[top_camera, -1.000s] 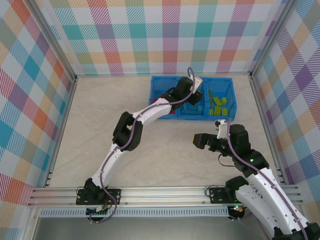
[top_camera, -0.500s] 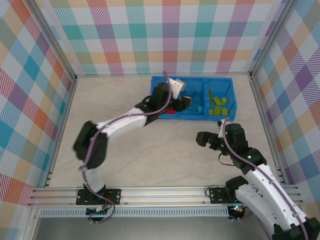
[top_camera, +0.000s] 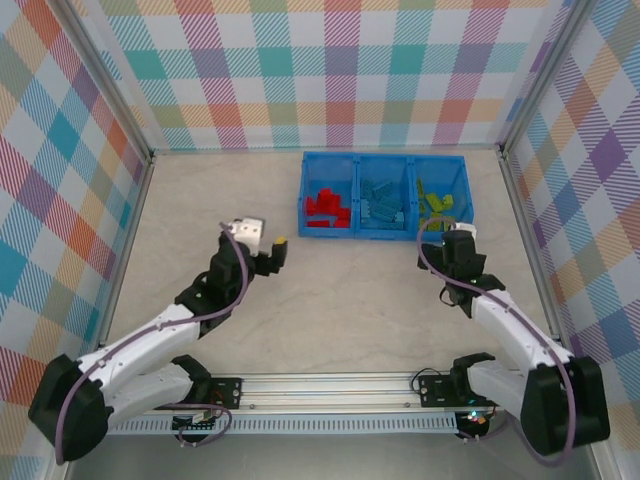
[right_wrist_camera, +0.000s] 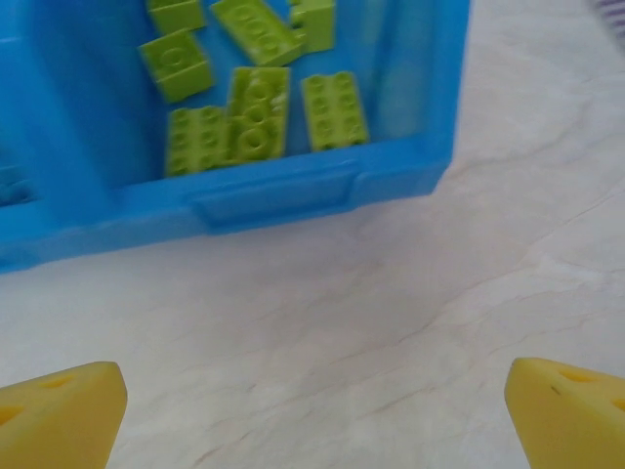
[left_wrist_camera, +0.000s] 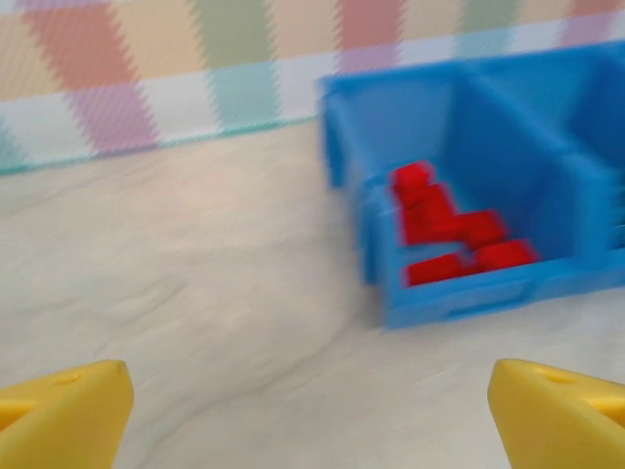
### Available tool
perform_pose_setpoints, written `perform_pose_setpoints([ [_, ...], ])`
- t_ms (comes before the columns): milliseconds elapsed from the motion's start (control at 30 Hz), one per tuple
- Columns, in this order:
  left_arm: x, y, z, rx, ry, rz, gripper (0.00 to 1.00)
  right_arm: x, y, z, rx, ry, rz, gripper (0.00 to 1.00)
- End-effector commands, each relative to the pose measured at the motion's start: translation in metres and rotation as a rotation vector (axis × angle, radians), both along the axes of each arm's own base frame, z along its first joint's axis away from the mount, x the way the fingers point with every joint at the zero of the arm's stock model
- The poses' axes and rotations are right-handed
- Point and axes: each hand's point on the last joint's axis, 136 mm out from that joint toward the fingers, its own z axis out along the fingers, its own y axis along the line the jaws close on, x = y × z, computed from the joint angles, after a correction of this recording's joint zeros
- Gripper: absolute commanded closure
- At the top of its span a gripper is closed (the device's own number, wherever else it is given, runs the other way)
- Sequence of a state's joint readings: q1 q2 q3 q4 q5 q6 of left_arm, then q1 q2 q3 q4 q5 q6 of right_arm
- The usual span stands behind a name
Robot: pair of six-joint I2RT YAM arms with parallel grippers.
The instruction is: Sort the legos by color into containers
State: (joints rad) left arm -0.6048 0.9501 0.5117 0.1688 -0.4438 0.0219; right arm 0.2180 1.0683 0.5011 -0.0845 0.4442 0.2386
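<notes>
The containers are three compartments of one blue bin at the back of the table. Red legos lie in the left compartment, light blue legos in the middle one, lime green legos in the right one. My left gripper hovers over bare table, left of and nearer than the bin. It is open and empty, looking at the red legos. My right gripper sits just in front of the bin's right end, also open and empty, below the green legos.
Checked walls close in the table on three sides, with metal frame posts at the corners. The bin's front wall stands close ahead of my right fingers. An aluminium rail carries both arm bases along the near edge.
My left arm has drawn back from over the bin to the left-middle of the table, its jaws opening wide. My right arm has swung forward to the bin's right front.
</notes>
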Motion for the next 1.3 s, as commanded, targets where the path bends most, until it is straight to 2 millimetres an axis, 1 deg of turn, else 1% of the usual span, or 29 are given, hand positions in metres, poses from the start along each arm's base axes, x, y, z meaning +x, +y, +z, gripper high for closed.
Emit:
perform_pose_setpoints([
  [0,-0.001,0.048,0.003,0.022,-0.039,0.171,0.03,0.034,-0.012,0.025,-0.127,-0.227,0.009,0.0],
  [67,0.0,0.067,-0.007,0.024,-0.029,0.22,0.0,0.042,-0.027,0.006,-0.126,-0.201,-0.037,0.0],
  [133,0.001,0.079,-0.018,0.019,-0.021,0.24,0.0,0.054,-0.026,-0.003,-0.111,-0.173,-0.025,0.0],
  [200,0.005,0.087,-0.031,0.006,-0.013,0.241,0.0,0.07,-0.02,0.005,-0.102,-0.256,0.009,0.0],
  [233,0.007,0.09,-0.037,-0.003,-0.012,0.246,0.0,0.078,-0.019,0.013,-0.105,-0.326,0.016,0.0],
  [300,0.013,0.096,-0.051,-0.009,0.012,0.264,0.0,0.091,-0.02,0.0,-0.083,-0.321,0.031,0.0],
  [333,0.016,0.099,-0.057,-0.008,0.028,0.27,0.0,0.096,-0.012,-0.008,-0.06,-0.248,0.07,0.0],
  [367,0.019,0.102,-0.062,-0.002,0.038,0.278,0.0,0.1,-0.011,-0.006,-0.065,-0.258,0.083,0.0],
  [467,0.027,0.11,-0.074,-0.016,0.044,0.301,0.0,0.098,-0.006,-0.006,-0.044,-0.261,0.118,0.0],
  [533,0.033,0.116,-0.078,-0.068,0.031,0.32,0.0,0.095,-0.002,-0.005,-0.023,-0.281,0.149,0.0],
  [567,0.038,0.119,-0.079,-0.107,0.022,0.323,0.0,0.09,0.002,-0.005,0.004,-0.316,0.183,0.0],
  [600,0.042,0.12,-0.082,-0.128,0.024,0.324,0.0,0.083,0.003,-0.013,0.038,-0.336,0.212,0.0],
  [633,0.048,0.123,-0.083,-0.141,0.027,0.331,0.0,0.081,0.001,-0.004,0.009,-0.435,0.209,0.0],
  [667,0.053,0.126,-0.084,-0.136,0.033,0.33,0.0,0.077,0.002,-0.008,0.013,-0.401,0.214,0.0],
  [700,0.058,0.128,-0.086,-0.122,0.045,0.328,0.0,0.081,-0.001,-0.012,0.009,-0.365,0.19,0.0],
  [733,0.064,0.13,-0.088,-0.115,0.055,0.327,0.0,0.087,-0.003,-0.01,0.007,-0.371,0.173,0.0],
  [800,0.072,0.133,-0.093,-0.114,0.066,0.32,0.0,0.085,-0.008,-0.011,0.006,-0.369,0.141,0.0],
  [833,0.076,0.138,-0.1,-0.125,0.062,0.336,0.0,0.085,-0.008,-0.011,0.007,-0.366,0.141,0.0],
  [867,0.081,0.14,-0.112,-0.139,0.066,0.332,0.0,0.085,-0.008,-0.011,0.008,-0.367,0.143,0.0],
  [900,0.085,0.129,-0.118,-0.128,0.071,0.268,0.0,0.085,-0.009,-0.01,0.003,-0.373,0.141,0.0],
  [933,0.083,0.124,-0.121,-0.112,0.1,0.256,0.0,0.084,-0.008,-0.01,0.006,-0.37,0.144,0.0],
  [967,0.085,0.124,-0.118,-0.11,0.089,0.257,0.0,0.083,-0.007,-0.009,0.005,-0.381,0.15,0.0],
  [1033,0.084,0.124,-0.119,-0.109,0.094,0.257,0.0,0.078,0.007,-0.006,0.017,-0.418,0.236,0.0],
  [1100,0.085,0.124,-0.119,-0.108,0.094,0.257,0.0,0.068,0.036,-0.003,0.026,-0.454,0.421,0.0],
  [1133,0.084,0.123,-0.12,-0.106,0.098,0.255,0.0,0.063,0.044,-0.003,0.028,-0.454,0.48,0.0],
  [1233,0.084,0.124,-0.12,-0.105,0.096,0.258,0.0,0.064,0.042,-0.004,0.026,-0.452,0.466,0.0],
  [1267,0.084,0.124,-0.12,-0.105,0.096,0.257,0.0,0.068,0.039,-0.006,0.028,-0.431,0.44,0.0],
])
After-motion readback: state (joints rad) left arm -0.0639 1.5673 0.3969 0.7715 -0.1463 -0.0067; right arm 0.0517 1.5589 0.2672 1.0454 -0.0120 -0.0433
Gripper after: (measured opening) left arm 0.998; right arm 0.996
